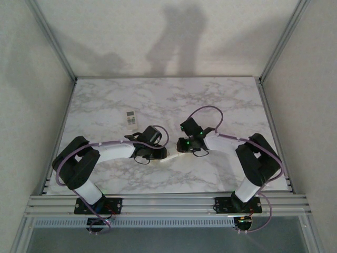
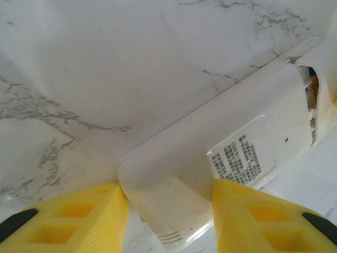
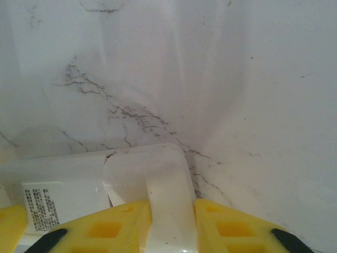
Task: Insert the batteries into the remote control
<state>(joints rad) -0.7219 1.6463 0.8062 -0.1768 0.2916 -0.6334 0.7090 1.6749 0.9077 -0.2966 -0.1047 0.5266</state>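
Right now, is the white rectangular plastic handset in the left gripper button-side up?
No: the handset in the left gripper shows its labelled back, no buttons.

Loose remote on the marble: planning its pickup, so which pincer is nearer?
Left. The left pincer sits just near-right of the loose remote; the right pincer is farther right. Both grip a second remote.

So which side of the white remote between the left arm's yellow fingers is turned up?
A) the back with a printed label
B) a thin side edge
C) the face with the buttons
A: in the left wrist view the remote control, clamped in the left gripper, shows a printed label on a plain surface with no buttons.
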